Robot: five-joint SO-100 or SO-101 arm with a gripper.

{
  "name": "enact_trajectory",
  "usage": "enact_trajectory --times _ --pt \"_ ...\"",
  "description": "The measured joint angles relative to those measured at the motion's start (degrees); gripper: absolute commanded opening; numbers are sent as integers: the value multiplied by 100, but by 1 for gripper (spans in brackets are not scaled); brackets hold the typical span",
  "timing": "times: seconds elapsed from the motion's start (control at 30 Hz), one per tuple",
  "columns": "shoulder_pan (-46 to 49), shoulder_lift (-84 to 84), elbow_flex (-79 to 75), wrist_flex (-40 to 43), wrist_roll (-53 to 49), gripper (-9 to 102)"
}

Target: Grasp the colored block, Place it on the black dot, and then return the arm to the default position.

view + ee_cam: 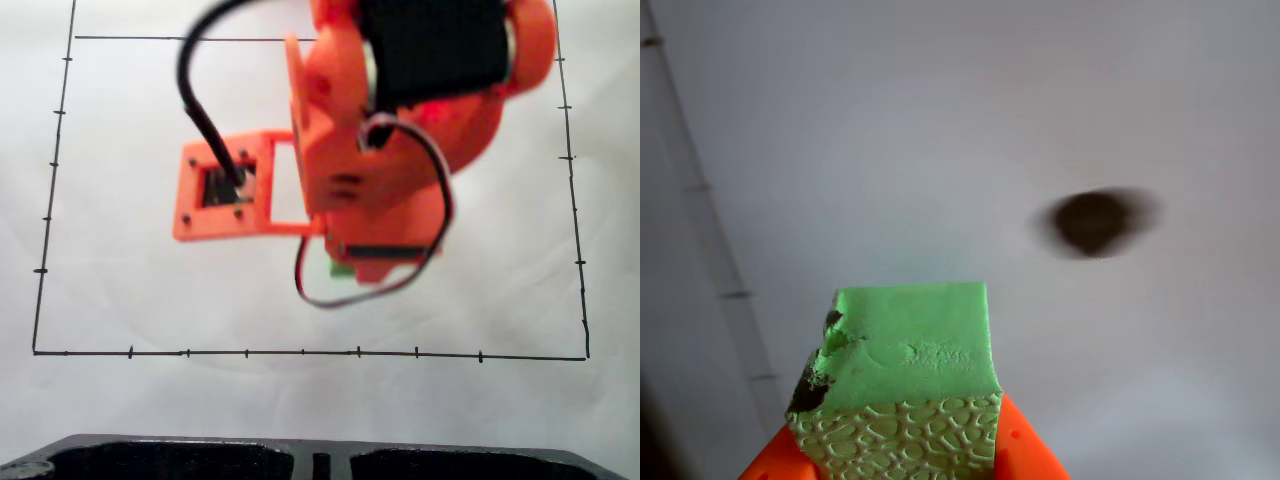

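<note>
Looking down in the fixed view, the orange arm [400, 130] hangs over the white paper [130, 290] inside the drawn black rectangle [300, 353]. Its bulk hides the claw tips here. A sliver of the green block [342, 269] peeks out under the wrist, near the middle of the rectangle. The side camera frame [225, 190] juts to the left. The black dot is hidden in this view.

Wrist view: the gripper [900, 455] is clamped on the block [910, 350], orange fingers [1025, 450] pressed to either side of its pebbled face. The block appears held off the paper, though height is hard to judge. The black dot [1095, 222], blurred, lies up and to the right of the block, apart from it. Judgement: carry under way; the claw must shift that way before lowering.
</note>
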Motion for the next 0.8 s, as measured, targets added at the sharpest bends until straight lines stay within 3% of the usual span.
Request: enact_trajectory --times 0.4,0.8 --pt "562 984 1433 176 -826 16" --pt "554 923 1591 -18 -1011 19"
